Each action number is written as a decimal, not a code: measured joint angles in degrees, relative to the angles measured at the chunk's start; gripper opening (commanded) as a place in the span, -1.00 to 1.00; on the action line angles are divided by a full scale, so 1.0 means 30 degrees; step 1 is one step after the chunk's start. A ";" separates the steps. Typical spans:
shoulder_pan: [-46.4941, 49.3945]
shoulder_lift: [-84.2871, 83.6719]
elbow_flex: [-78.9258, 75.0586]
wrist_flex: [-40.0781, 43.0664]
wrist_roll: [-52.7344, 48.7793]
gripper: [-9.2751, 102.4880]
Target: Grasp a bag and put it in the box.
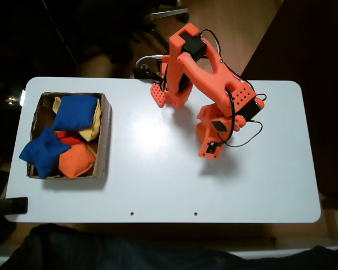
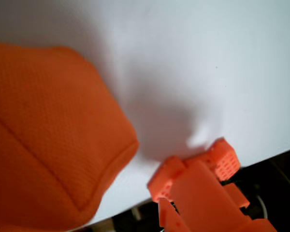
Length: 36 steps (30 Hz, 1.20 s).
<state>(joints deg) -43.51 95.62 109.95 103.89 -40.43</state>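
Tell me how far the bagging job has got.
Done: the box holds blue, yellow and orange beanbags. In hand: the gripper is down by an orange bag on the table; grip unclear. Left: carry it to the box.

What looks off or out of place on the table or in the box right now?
One blue beanbag slumps over the wall of the box, on the left in the fixed view, sticking outside. The box is heaped. In the wrist view an orange bag lies on the white table, not boxed.
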 measured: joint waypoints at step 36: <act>0.0352 -0.3398 -0.0029 -0.2197 0.0527 0.46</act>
<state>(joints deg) -42.45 85.43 109.86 97.29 -38.85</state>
